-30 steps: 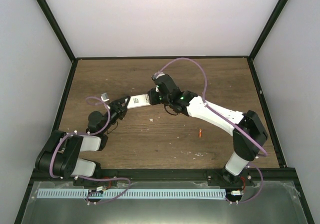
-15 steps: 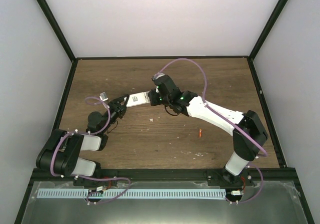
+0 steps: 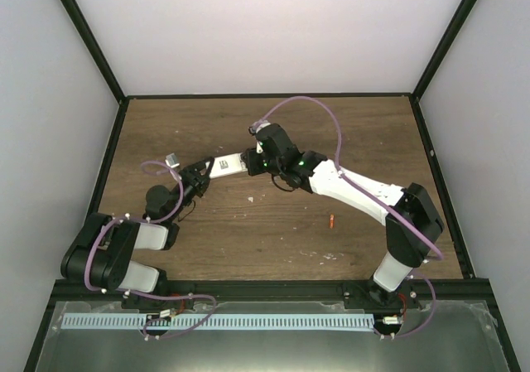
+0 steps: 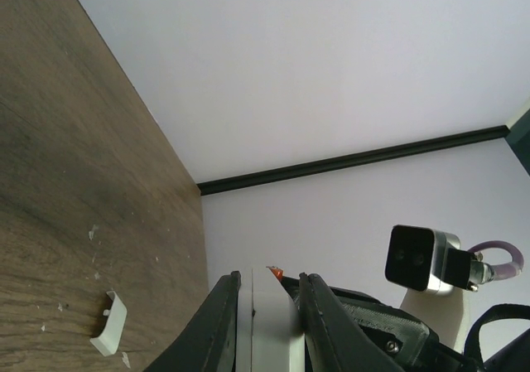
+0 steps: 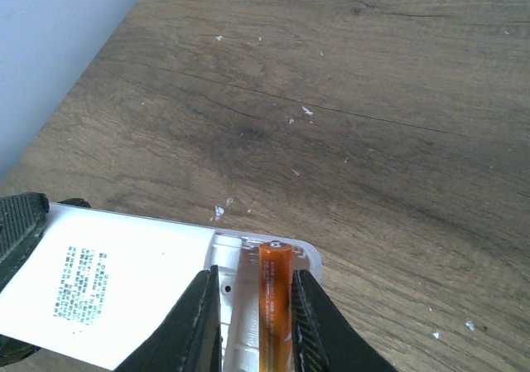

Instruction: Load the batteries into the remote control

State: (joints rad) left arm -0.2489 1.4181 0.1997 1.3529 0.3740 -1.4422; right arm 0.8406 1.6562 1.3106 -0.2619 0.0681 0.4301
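Observation:
My left gripper (image 3: 203, 176) is shut on one end of the white remote control (image 3: 225, 167), holding it above the table. The left wrist view shows the remote (image 4: 269, 322) edge-on between the left gripper (image 4: 269, 276) fingers. My right gripper (image 3: 251, 161) is at the remote's other end. In the right wrist view an orange battery (image 5: 275, 297) lies in the open compartment of the remote (image 5: 124, 293). The right gripper (image 5: 257, 272) straddles it, slightly open: the battery is against the right finger, with a gap on the left. A second battery (image 3: 330, 220) lies on the table to the right.
A small white square piece (image 3: 172, 160) lies on the table right of the left gripper, also visible in the left wrist view (image 4: 108, 334). White specks dot the wooden table (image 3: 273, 231). Black-edged walls (image 3: 265, 95) enclose the table.
The right gripper's jaws have parted a little around the battery in the compartment. The left gripper and the remote have stayed in place.

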